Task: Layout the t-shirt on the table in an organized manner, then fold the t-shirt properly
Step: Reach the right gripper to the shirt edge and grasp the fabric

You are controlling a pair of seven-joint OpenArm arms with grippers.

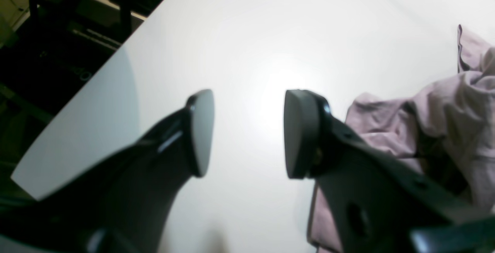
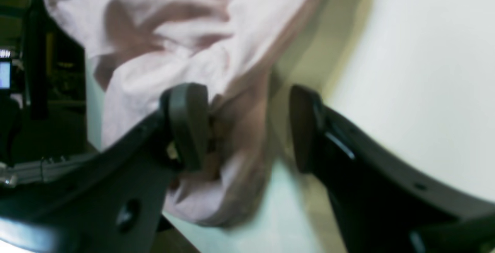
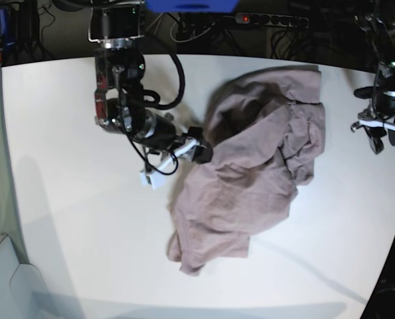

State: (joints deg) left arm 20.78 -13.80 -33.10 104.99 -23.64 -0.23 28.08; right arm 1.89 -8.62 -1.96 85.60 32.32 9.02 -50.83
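Mauve cloth, the shirt (image 3: 253, 166), lies crumpled in a heap on the table (image 3: 71, 219), bunched and wrinkled, with one end trailing toward the near edge. The right gripper (image 2: 247, 129) has its jaws spread wide at the shirt's edge; a fold of fabric sits between them, against one pad, but is not pinched. The left gripper (image 1: 247, 133) hovers over bare table with its jaws apart and nothing between them; the shirt lies just beside one jaw.
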